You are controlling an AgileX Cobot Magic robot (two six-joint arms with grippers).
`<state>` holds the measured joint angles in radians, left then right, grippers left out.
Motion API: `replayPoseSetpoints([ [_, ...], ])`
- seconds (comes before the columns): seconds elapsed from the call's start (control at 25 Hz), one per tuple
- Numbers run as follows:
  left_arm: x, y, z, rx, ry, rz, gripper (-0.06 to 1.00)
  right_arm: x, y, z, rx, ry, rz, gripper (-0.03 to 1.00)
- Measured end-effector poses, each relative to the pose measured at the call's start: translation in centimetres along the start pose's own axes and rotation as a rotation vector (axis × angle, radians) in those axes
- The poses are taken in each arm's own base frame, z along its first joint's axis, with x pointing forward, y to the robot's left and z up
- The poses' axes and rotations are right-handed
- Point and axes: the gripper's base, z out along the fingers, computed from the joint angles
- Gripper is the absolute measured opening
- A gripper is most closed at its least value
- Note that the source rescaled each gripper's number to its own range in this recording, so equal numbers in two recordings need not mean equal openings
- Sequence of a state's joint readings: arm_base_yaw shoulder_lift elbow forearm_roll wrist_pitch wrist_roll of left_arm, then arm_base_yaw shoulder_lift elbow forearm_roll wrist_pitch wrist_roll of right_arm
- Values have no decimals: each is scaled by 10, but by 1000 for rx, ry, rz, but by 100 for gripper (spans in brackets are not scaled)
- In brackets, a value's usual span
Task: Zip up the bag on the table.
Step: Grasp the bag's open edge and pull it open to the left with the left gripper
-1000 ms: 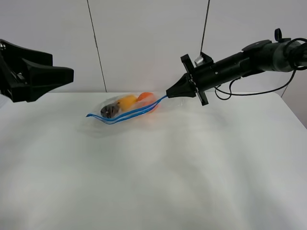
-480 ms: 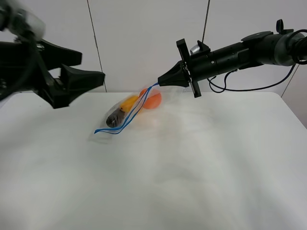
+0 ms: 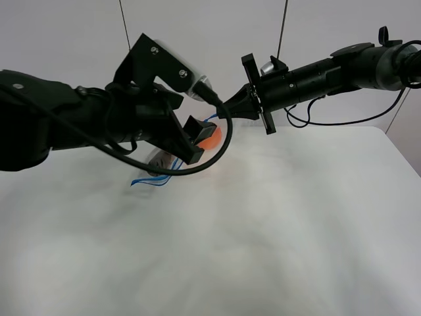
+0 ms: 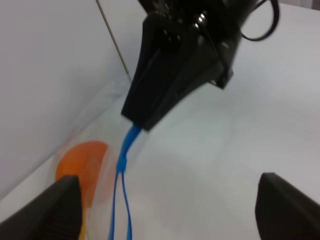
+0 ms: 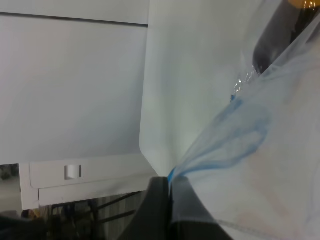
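Note:
The clear bag point(image 3: 212, 136) lies at the back of the white table point(image 3: 263, 224), mostly hidden behind my left arm. An orange and a loop of its blue zipper strip point(image 3: 152, 180) show. My right gripper point(image 3: 227, 110) is shut on the zipper strip's end and holds it lifted. In the right wrist view its fingertips point(image 5: 162, 202) pinch the bag's edge point(image 5: 220, 150), with the dark eggplant point(image 5: 272, 37) inside. My left gripper point(image 3: 197, 141) is open, hovering just over the bag. The left wrist view shows the right gripper point(image 4: 139, 120), the zipper strip point(image 4: 122, 170) and the orange point(image 4: 80, 162).
A white panelled wall point(image 3: 197, 52) stands right behind the table's back edge. The right arm's cable point(image 3: 342, 122) hangs over the back right. The right wrist view shows a rounded table corner point(image 5: 145, 147).
My left arm has swung in from the far left to just over the bag. My right gripper lifted the zipper end up and left a second ago and has held still since.

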<state>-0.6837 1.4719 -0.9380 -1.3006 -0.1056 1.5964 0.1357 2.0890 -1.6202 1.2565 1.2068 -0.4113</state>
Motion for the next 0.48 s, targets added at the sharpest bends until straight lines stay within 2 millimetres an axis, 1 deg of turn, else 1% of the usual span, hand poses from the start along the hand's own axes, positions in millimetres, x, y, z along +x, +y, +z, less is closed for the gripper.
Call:
replayPoseSetpoints([
  [0.2,-1,-4,35,13,33,31,85,0,0,0,0,0,1,0],
  [0.36,7,-8,56,18,65,105,85,0,0,0,0,0,1,0],
  [0.48,16,-10,69,10,96,123,85,0,0,0,0,0,1,0],
])
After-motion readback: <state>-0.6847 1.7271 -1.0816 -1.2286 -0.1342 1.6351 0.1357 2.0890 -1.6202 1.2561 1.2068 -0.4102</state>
